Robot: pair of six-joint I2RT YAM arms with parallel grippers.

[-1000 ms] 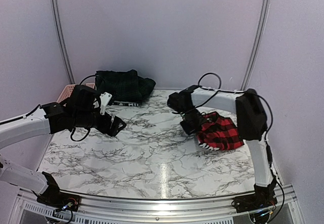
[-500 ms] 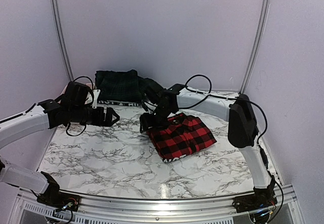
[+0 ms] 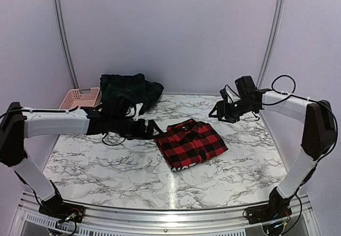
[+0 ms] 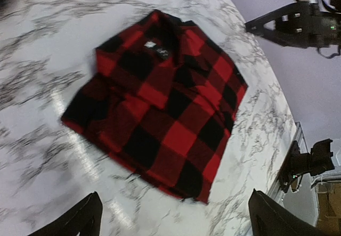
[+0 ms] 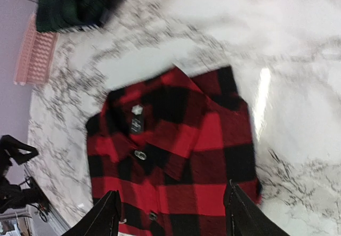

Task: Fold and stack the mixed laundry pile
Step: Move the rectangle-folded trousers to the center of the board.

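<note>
The red-and-black checked shirt (image 3: 191,144) lies folded and flat in the middle of the marble table (image 3: 106,167), collar toward the back. My left gripper (image 3: 154,129) stands open just off the shirt's left edge; in its wrist view the shirt (image 4: 165,113) lies mid-frame beyond the gripper (image 4: 176,225), nothing between its fingers. My right gripper (image 3: 217,111) hangs open above the table's back right, apart from the shirt. Its wrist view looks down on the shirt (image 5: 176,156) past the gripper (image 5: 173,214). The dark green plaid piece (image 3: 128,89) is heaped at the back left.
A pink perforated basket (image 3: 80,97) stands at the back left corner, beside the green plaid heap (image 5: 80,1); it shows too in the right wrist view (image 5: 34,55). Purple walls close in on the table's back and sides. My left arm stretches across the table's left half.
The right gripper carried the checked shirt to the middle, let it go and drew back to the back right. The left arm reached right, up to the shirt's left edge.
</note>
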